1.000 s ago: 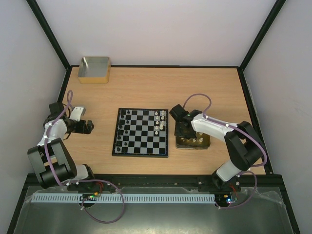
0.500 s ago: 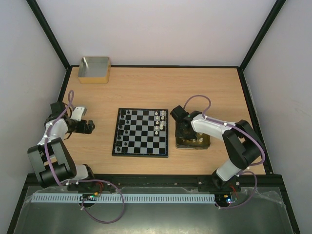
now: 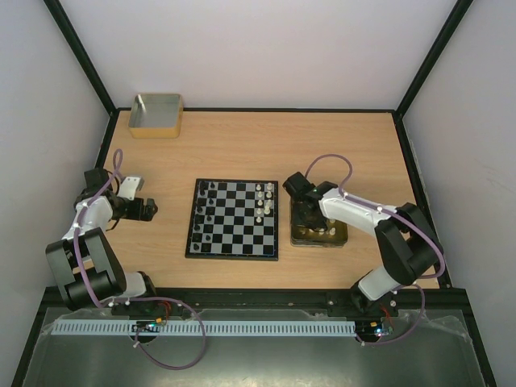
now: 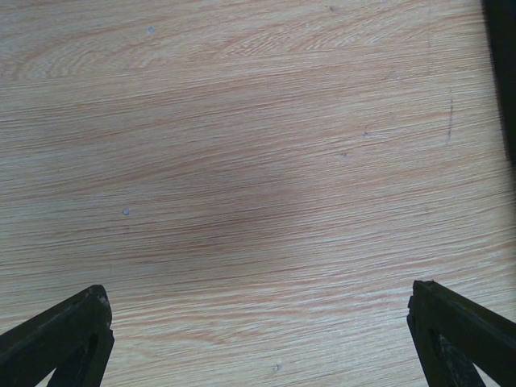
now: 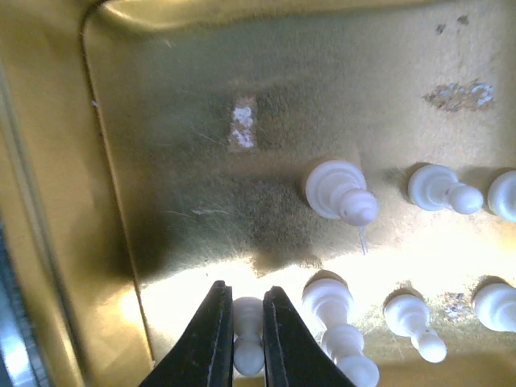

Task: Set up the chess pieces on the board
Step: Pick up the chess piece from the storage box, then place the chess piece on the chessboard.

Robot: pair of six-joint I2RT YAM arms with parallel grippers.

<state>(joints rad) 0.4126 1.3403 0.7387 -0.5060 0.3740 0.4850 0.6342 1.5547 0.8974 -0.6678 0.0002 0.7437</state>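
Note:
The board [image 3: 234,234] lies mid-table, with black chess pieces [image 3: 208,211] along its left side and white ones [image 3: 263,203] at its right. My right gripper [image 3: 305,216] reaches down into the shiny gold tin [image 3: 343,235] beside the board. In the right wrist view this gripper [image 5: 247,289] is shut on a small white pawn [image 5: 248,343], pinched between both fingers near the tin's left wall. Several other white pieces [image 5: 339,192] rest on the tin's floor to the right. My left gripper [image 3: 149,210] hovers wide open over bare wood [image 4: 258,290], holding nothing.
A grey box with a tan rim [image 3: 156,115] stands at the far left corner of the table. The tin's left wall [image 5: 48,201] is close beside the right gripper's fingers. A tall white piece [image 5: 334,314] stands just right of the held pawn.
The right gripper's jaws have closed in on the white pawn inside the tin, and its arm has shifted slightly. The left arm has stayed still.

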